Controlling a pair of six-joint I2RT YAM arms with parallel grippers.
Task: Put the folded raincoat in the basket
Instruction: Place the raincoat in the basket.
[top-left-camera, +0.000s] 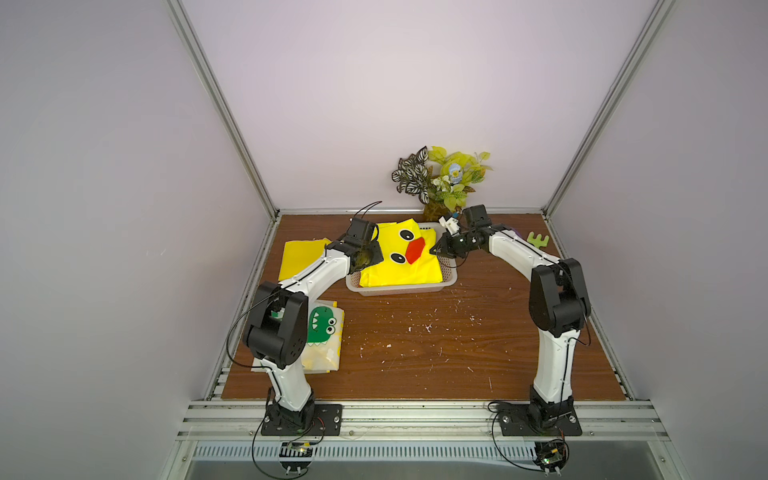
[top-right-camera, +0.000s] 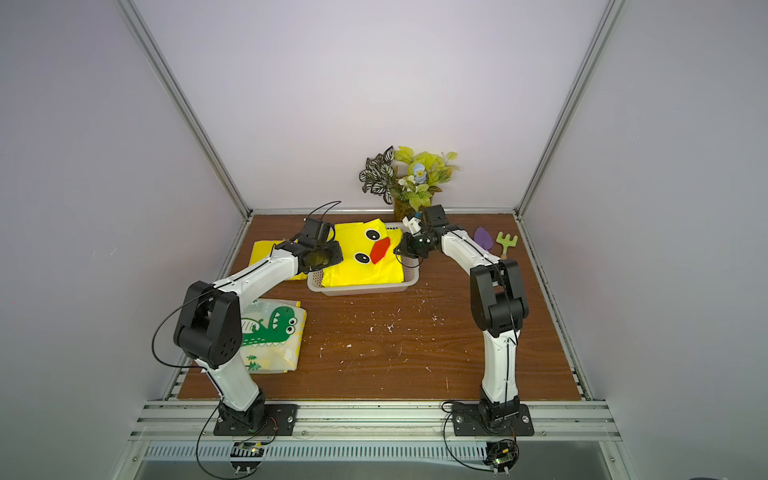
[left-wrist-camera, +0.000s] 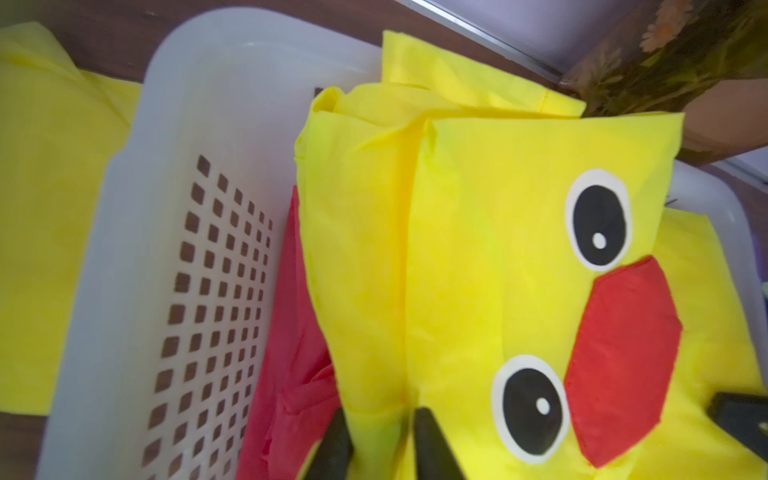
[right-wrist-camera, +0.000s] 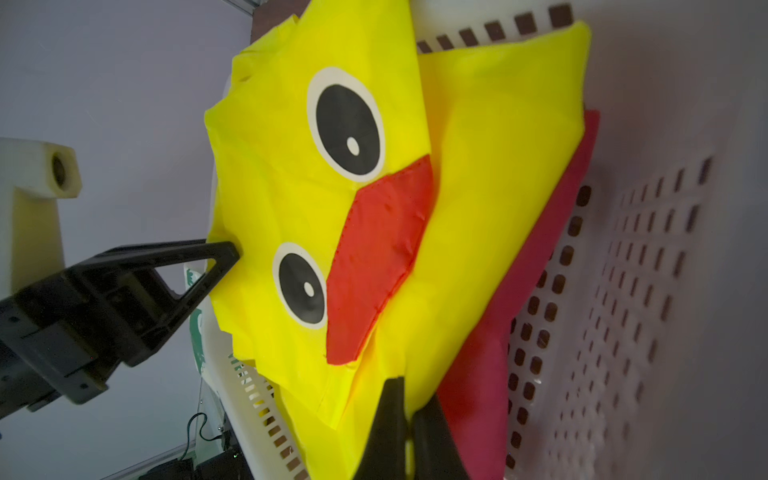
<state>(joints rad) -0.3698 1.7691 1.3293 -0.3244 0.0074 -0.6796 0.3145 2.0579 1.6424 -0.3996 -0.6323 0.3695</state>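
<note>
The folded yellow raincoat (top-left-camera: 399, 257) (top-right-camera: 365, 266) with a duck face lies in the white perforated basket (top-left-camera: 399, 289) (top-right-camera: 361, 290), with its far corner over the back rim. It rests on a red cloth (left-wrist-camera: 286, 353) (right-wrist-camera: 490, 353) inside. My left gripper (top-left-camera: 370, 259) (left-wrist-camera: 380, 411) is at the raincoat's left edge; its fingers stand apart, with a loose yellow fold (left-wrist-camera: 478, 249) between them. My right gripper (top-left-camera: 434, 250) (right-wrist-camera: 409, 395) is at the right edge, pinched shut on a layer of the raincoat (right-wrist-camera: 311, 208). The basket wall (left-wrist-camera: 137, 208) (right-wrist-camera: 665, 249) shows beside both.
A second yellow folded cloth (top-left-camera: 299, 257) lies left of the basket. A dinosaur-print raincoat (top-right-camera: 270, 332) lies by the left arm's elbow. A potted plant (top-left-camera: 444, 178) stands behind the basket. A purple trowel (top-right-camera: 482, 239) and a green toy rake (top-left-camera: 538, 240) lie at the back right.
</note>
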